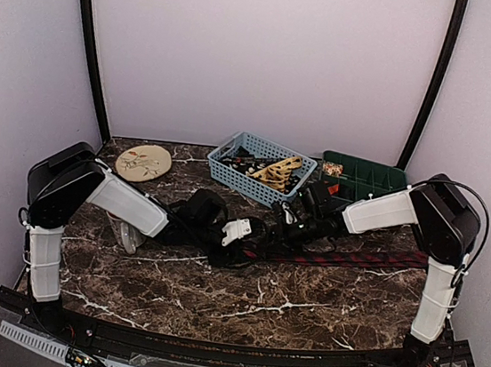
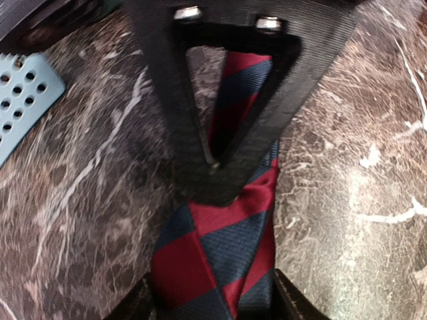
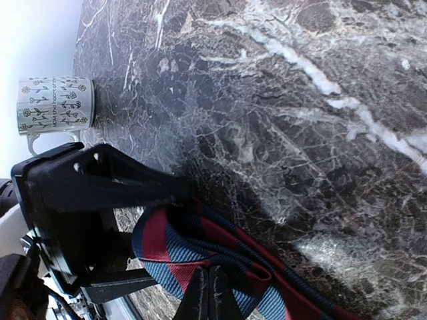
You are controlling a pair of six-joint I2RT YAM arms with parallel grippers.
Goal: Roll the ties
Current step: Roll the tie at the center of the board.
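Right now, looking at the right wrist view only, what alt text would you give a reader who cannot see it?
The right hand is shut, pinching a folded loop of red-and-blue striped tie on a dark marble table. The left hand has its black fingers on either side of the loop, and a white patterned mug sits at upper left.

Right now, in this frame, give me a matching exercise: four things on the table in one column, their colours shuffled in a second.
Things:
1. tie
2. basket
3. tray
4. disc

Colours:
A. dark green
B. tan
C. light blue
D. red and navy stripes

Pairs: 1-D, 2-C, 3-A, 4-B
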